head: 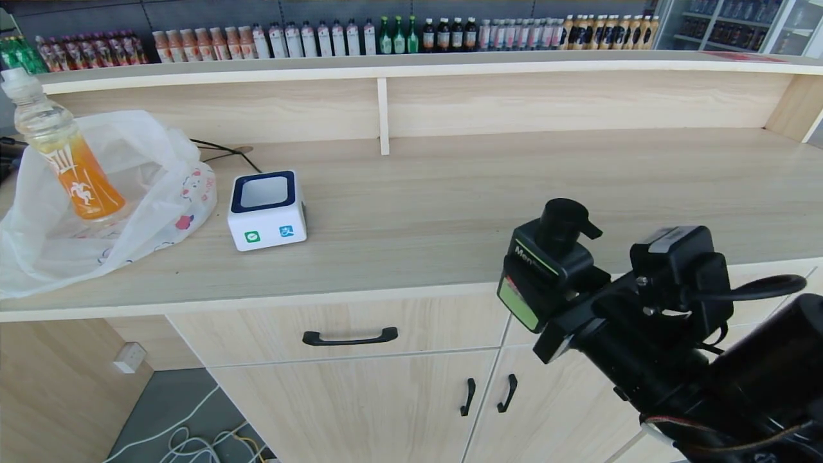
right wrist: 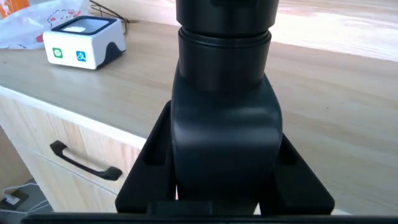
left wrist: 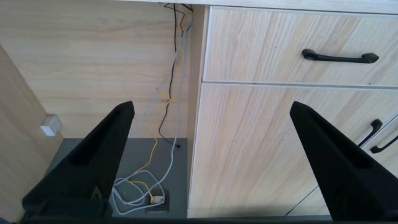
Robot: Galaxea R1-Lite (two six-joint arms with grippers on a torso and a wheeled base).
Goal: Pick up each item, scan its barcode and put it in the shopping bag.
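My right gripper (head: 554,302) is shut on a black pump bottle (head: 546,263) with a green label, held just off the counter's front edge at the right. The bottle's black body (right wrist: 224,118) stands between the fingers in the right wrist view. The white barcode scanner (head: 267,209) with its dark-rimmed window sits on the counter to the left, also seen as scanner (right wrist: 83,42). A white plastic shopping bag (head: 141,193) lies at the far left with an orange drink bottle (head: 64,151) standing in it. My left gripper (left wrist: 208,168) is open, below the counter before the cabinet fronts.
The wooden counter (head: 482,193) has a raised back shelf and a divider (head: 383,116). A black cable (head: 222,151) runs behind the scanner. Drawer handle (head: 350,336) and cabinet door handles (head: 488,393) are below. Loose cables (left wrist: 152,180) lie on the floor. Rows of bottles (head: 411,35) stand behind.
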